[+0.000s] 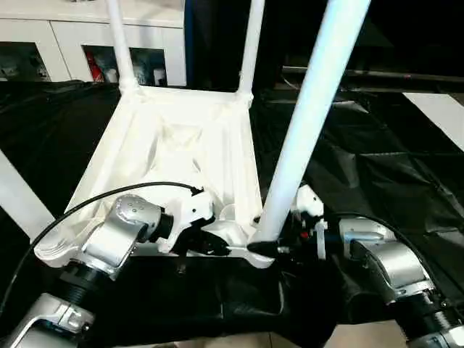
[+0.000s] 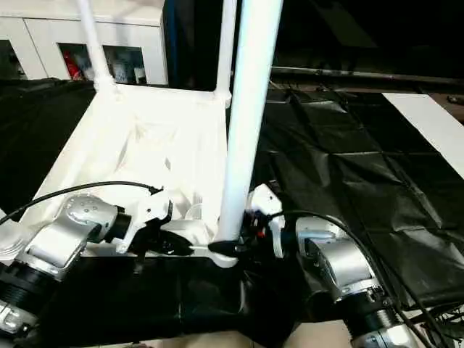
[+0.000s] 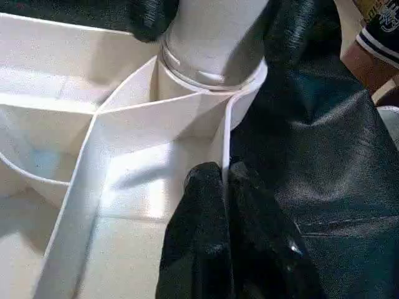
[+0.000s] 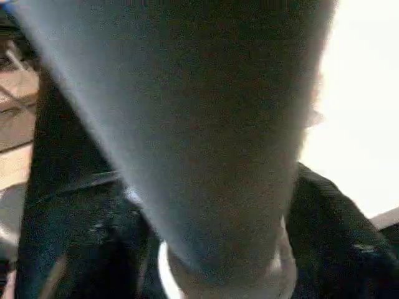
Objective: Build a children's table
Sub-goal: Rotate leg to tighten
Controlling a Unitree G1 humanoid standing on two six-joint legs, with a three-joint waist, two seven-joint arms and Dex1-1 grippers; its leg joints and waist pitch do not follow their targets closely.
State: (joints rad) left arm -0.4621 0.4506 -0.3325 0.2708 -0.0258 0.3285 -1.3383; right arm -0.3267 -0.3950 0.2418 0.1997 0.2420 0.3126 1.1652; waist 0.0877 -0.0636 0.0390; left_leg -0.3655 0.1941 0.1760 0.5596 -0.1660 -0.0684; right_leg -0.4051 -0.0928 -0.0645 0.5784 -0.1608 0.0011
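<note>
White cabinets [image 1: 87,43] sat behind your black-draped table [image 1: 377,167], tabletop [image 1: 181,145] upside down on it. Left wrist view: left gripper [image 3: 225,187] fingers pinched the tabletop's rim. Right wrist view: near leg [image 4: 206,124] up close; right gripper [image 1: 293,243] fingers, can't tell.

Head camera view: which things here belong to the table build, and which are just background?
Job:
- tabletop, upside down on the black-draped work table
- two far legs, upright in the corner sockets
- near leg, standing in the near right socket
- left gripper, shut on the tabletop's rim
- right gripper, at the near leg's base

Background:
- white cabinets
</note>
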